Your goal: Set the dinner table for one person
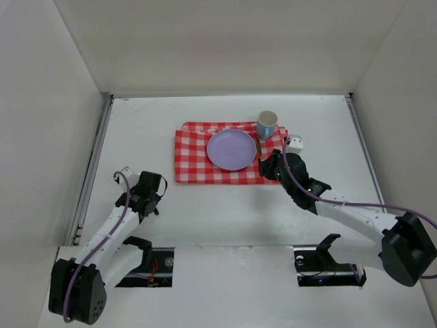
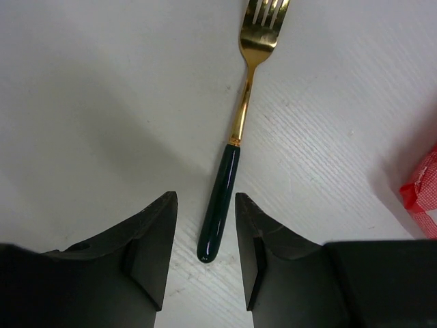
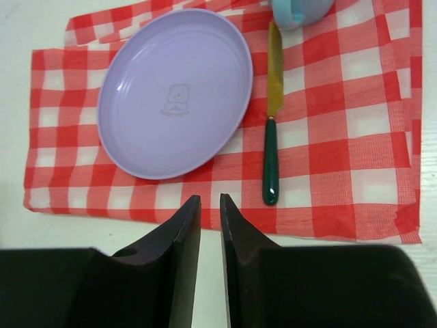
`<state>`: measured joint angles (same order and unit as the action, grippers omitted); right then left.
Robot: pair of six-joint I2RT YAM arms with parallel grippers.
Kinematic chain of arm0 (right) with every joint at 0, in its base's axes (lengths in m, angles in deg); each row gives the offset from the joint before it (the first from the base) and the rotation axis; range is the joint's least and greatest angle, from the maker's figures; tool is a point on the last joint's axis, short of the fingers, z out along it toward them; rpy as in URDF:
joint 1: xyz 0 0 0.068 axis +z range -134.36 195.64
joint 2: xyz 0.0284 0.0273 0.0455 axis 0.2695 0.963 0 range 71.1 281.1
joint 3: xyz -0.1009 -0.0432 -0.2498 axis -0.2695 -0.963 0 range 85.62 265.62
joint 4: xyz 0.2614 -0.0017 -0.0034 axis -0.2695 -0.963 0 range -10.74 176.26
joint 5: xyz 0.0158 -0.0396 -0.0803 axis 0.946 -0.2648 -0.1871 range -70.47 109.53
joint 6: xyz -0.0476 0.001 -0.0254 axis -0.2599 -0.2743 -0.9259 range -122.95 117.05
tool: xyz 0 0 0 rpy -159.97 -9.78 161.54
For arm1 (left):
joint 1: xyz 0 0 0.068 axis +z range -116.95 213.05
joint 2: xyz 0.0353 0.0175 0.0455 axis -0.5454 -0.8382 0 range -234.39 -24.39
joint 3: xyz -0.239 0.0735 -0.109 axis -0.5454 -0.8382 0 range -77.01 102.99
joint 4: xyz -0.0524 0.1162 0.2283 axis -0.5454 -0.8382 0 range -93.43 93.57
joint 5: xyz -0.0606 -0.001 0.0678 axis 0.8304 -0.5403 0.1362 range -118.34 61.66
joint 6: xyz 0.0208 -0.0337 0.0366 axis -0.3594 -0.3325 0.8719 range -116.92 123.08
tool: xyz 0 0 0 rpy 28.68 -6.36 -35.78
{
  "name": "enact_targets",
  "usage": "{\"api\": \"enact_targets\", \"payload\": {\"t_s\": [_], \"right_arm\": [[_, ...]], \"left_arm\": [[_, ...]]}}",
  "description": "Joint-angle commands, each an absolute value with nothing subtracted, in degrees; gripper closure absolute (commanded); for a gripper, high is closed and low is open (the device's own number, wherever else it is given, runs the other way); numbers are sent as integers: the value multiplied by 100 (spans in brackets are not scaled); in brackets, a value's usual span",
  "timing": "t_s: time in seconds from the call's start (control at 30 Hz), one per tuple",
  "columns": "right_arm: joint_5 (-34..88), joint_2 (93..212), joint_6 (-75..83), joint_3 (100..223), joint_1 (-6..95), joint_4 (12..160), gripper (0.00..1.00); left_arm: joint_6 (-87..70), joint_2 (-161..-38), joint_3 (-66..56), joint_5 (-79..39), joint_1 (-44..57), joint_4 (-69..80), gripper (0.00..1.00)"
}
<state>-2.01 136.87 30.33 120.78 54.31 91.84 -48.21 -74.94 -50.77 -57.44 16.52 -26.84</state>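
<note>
The white dinner table [image 1: 225, 219] carries a red-and-white checkered cloth [image 1: 194, 160] with a lilac plate [image 1: 232, 149] on it and a blue cup [image 1: 267, 124] at its far right corner. In the right wrist view a knife [image 3: 272, 143] with a gold blade and green handle lies on the cloth [image 3: 341, 137], right of the plate [image 3: 174, 92], below the cup [image 3: 300, 10]. My right gripper [image 3: 209, 199] is shut and empty over the cloth's near edge. A gold fork [image 2: 235, 137] with a dark green handle lies on the bare table. My left gripper [image 2: 205, 198] is open, its fingers either side of the handle's end.
Thin metal rails [image 1: 92, 178] run along the table's side edges, with white walls around. A red corner of the cloth [image 2: 422, 195] shows at the right of the left wrist view. The right arm [image 1: 341, 208] reaches from the near right to the cloth.
</note>
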Motion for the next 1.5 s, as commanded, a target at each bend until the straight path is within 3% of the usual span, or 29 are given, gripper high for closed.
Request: {"api": "enact_targets", "payload": {"t_s": [0.0, 0.43, 0.67, 0.9, 1.17, 1.47], "right_arm": [[-34, 13727, 3141, 12122, 5453, 9777, 76], [-34, 13754, 3027, 12148, 5602, 9759, 69], [-86, 13815, 3036, 12113, 5514, 9794, 65], [-113, 13877, 3045, 12078, 5409, 9838, 64], [-157, 13895, 3097, 11981, 5268, 9926, 57], [-210, 13868, 3133, 11920, 5163, 9953, 53]], "left_arm": [[-4640, -7484, -5240, -5559, 1719, -2078, 63], [-4632, -8407, -5521, -4953, 2202, -1472, 66], [-4387, -8285, -5504, -4724, 2273, -1339, 94], [-4026, -7607, -4617, -4864, 1764, -1506, 98], [-2902, -9590, -2948, -5163, 174, -787, 97], [-2338, -11113, -1971, -4926, 67, -364, 97]]}}
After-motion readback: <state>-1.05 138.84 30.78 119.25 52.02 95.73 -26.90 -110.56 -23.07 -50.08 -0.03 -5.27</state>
